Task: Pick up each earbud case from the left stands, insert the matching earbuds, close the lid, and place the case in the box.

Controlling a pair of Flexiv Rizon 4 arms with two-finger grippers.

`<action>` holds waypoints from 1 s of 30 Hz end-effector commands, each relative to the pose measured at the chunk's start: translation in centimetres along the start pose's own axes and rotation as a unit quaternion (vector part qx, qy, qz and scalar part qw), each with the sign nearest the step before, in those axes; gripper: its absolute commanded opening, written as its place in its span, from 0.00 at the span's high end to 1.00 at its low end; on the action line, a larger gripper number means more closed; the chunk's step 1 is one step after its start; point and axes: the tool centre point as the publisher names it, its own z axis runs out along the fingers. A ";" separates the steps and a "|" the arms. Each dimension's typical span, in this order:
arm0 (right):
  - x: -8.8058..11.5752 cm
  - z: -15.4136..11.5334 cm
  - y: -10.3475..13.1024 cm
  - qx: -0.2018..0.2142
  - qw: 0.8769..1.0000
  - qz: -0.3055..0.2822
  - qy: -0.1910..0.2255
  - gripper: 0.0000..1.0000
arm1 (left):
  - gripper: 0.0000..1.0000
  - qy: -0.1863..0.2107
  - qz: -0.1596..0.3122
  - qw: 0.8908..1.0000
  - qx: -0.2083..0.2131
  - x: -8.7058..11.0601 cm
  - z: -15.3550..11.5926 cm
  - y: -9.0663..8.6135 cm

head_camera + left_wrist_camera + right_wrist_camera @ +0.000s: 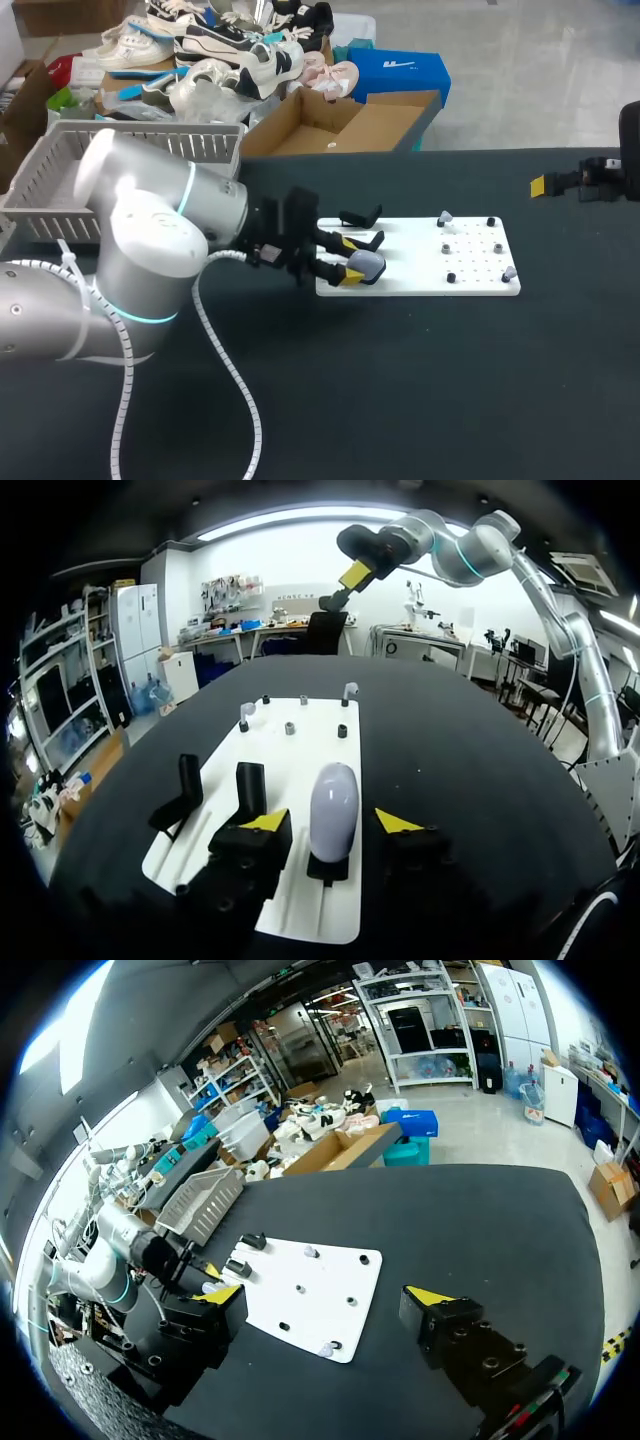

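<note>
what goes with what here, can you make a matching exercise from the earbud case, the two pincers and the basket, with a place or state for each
Things:
1. earbud case
2. left pincer
3. right pincer
4. basket

Places or states:
a. open and empty, at the table's right side
b. upright on the white board
c. at the table's far left corner
d. closed, one finger on each side of the earbud case, gripping it

Pairs: 1-b, 2-d, 3-a, 4-c

Black stand [250,783] close beside earbud case [333,810]; opposite side open.
</note>
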 end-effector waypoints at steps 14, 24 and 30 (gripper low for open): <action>0.0 -0.1 0.0 0.001 1.000 0.000 0.001 0.00 | 0.58 0.008 -0.001 1.000 -0.001 0.3 0.4 0.5; 0.0 -0.1 0.0 0.001 1.000 0.000 0.001 0.00 | 0.59 0.008 -0.003 1.000 -0.001 0.3 0.3 0.5; 0.0 -0.1 0.0 0.001 1.000 0.000 0.001 0.00 | 0.61 0.010 -0.004 1.000 0.000 0.3 0.4 0.5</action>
